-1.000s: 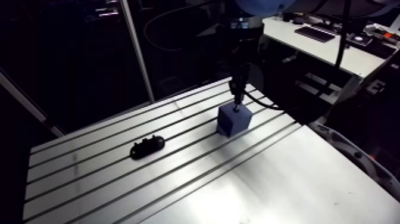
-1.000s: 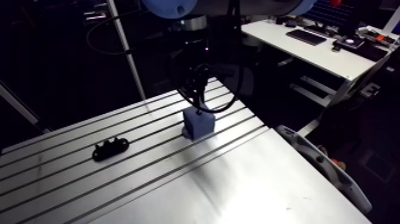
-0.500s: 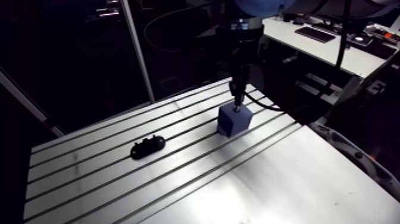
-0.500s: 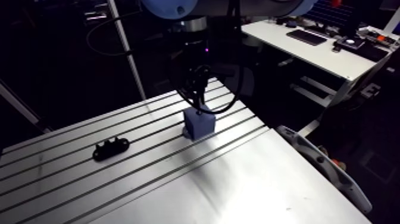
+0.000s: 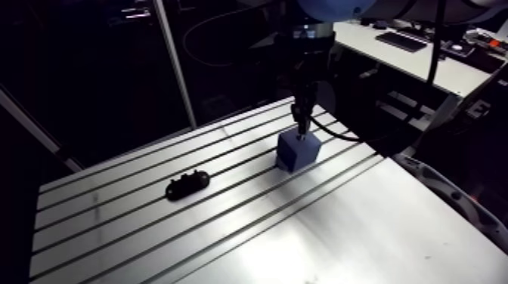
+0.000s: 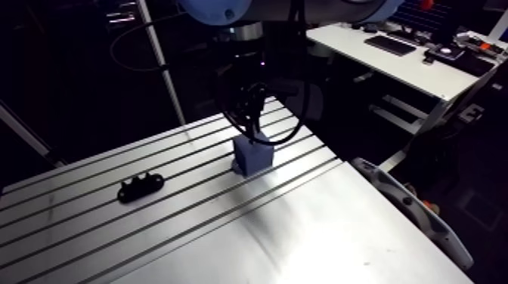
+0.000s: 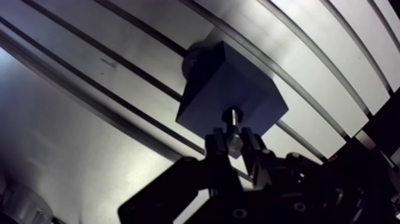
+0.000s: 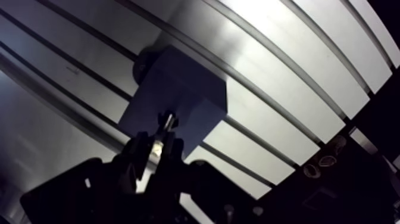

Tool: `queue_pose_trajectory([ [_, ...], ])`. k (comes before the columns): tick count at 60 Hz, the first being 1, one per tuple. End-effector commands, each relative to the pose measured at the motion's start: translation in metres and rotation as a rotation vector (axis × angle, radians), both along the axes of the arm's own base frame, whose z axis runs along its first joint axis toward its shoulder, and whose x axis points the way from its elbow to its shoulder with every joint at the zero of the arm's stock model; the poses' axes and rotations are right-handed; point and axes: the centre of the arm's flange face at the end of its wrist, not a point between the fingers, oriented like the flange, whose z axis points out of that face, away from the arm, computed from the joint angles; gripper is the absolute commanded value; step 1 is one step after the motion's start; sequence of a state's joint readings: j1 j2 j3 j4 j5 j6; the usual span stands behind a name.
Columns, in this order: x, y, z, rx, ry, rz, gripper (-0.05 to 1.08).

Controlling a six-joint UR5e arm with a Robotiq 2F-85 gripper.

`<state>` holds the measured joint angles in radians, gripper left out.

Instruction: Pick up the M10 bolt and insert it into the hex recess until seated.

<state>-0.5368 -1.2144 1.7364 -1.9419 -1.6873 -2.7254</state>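
Gripper (image 7: pixel 235 146) squeezed the bolt (image 7: pixel 234 122) right over the blue block (image 7: pixel 220 77), its tip maybe inside it, so I needed to push straight down slowly.

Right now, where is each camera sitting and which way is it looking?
Arm view: fixed off the robot, looks down across the table at the blue block and a black part; the robot's wrist hangs from above.
Wrist view: on the wrist, looks down past the jaws, shut on the bolt, at the block.
Shared: block, table.
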Motion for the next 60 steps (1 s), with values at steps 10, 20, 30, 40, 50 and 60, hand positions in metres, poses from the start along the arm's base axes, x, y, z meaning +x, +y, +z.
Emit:
queue_pose_trajectory([
  [10,-0.001,0.001,-0.003,0.002,-0.001,0.0,1.01],
  [20,-0.001,0.001,-0.005,0.001,-0.003,0.0,1.01],
  [30,-0.001,0.001,-0.009,-0.002,-0.009,-0.001,1.01],
  [40,-0.001,0.002,-0.009,-0.004,-0.006,-0.005,0.81],
  [50,0.004,-0.002,-0.013,-0.013,-0.012,-0.001,0.13],
  [60,0.003,-0.001,-0.01,-0.005,0.007,-0.007,0.01],
])
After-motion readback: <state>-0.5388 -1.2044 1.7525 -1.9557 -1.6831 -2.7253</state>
